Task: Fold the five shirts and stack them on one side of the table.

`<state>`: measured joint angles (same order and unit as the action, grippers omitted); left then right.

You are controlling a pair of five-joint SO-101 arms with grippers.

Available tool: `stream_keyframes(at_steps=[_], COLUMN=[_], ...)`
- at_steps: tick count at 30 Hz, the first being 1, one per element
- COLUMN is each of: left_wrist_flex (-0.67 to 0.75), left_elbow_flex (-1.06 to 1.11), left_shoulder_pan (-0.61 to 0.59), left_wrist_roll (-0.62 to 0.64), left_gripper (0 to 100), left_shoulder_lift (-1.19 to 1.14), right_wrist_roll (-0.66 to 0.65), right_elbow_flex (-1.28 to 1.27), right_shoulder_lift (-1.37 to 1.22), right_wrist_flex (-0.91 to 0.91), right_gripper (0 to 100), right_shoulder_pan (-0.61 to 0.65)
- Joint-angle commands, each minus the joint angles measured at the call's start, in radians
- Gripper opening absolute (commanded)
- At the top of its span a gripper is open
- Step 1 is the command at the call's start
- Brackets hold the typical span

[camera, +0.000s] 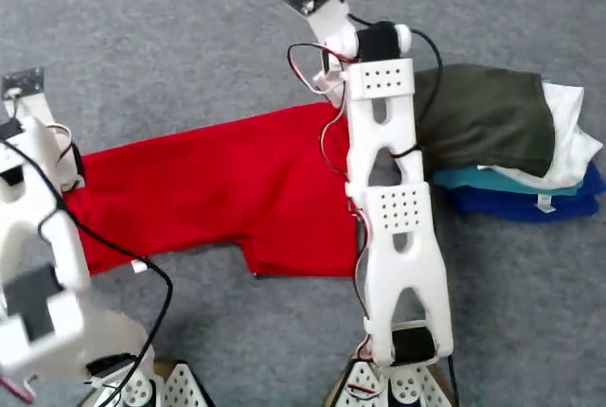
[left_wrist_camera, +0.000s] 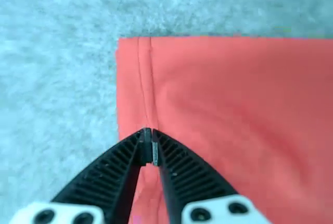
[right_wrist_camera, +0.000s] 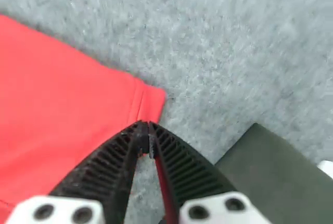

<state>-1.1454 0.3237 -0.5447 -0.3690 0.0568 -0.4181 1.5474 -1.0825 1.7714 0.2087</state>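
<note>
High view. The red shirt (camera: 218, 189) lies spread across the grey table (camera: 189, 47), folded in half lengthwise. The stack (camera: 511, 161) of four folded shirts sits at the table's right side, with a dark green shirt (camera: 483, 114) on top. The left arm (camera: 38, 237) stands at the shirt's left end and the right arm (camera: 393, 208) reaches over its right end, next to the stack.

Left wrist view. The left gripper (left_wrist_camera: 148, 148) has its jaws together, apparently pinching the red shirt's (left_wrist_camera: 234, 109) hemmed edge. The seam runs straight into the tips. Cloth spreads ahead and to one side of the jaws, with bare table on the other side.
Risk: the bite looks shallow, so the hem could slip out on lifting.

Right wrist view. The right gripper (right_wrist_camera: 145, 143) has its jaws closed on the red shirt's (right_wrist_camera: 57, 94) corner, which sits right at the tips. The dark green shirt (right_wrist_camera: 270, 177) is near one side of the jaws.
Risks: the grip is on a corner only, so a pull may free it. A swing toward the stack could knock the top shirt askew. Uneven lifting between the arms would bunch the fold.
</note>
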Motion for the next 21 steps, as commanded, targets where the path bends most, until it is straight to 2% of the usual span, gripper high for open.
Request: stream_keyframes(at_steps=[1, 5, 9, 12, 16, 21], left_wrist_flex=[-0.124, -0.115, 0.071, 0.212, 0.311, 0.318], left_elbow_flex=[0.063, 0.301, 0.589, 0.733, 0.810, 0.801], left_shoulder_pan=[0.060, 0.117, 0.081, 0.026, -0.069, -0.212], left_wrist_roll=[-0.044, -0.075, -0.083, -0.112, -0.172, -0.293], left_gripper=[2, 2, 2, 2, 2, 2], left_shoulder_lift=[0.245, 0.437, 0.555, 0.561, 0.529, 0.512], right_wrist_roll=[-0.008, -0.015, -0.017, -0.017, -0.015, -0.014], right_elbow_flex=[-0.136, -0.372, -0.538, -0.670, -0.780, -0.736], right_shoulder_lift=[0.209, 0.354, 0.384, 0.348, 0.251, 0.147], right_wrist_flex=[0.017, 0.015, -0.021, -0.137, -0.282, -0.276], right_gripper=[0.2, 0.2, 0.2, 0.2, 0.2, 0.2], right_shoulder_pan=[0.031, 0.054, 0.054, 0.050, 0.045, -0.004])
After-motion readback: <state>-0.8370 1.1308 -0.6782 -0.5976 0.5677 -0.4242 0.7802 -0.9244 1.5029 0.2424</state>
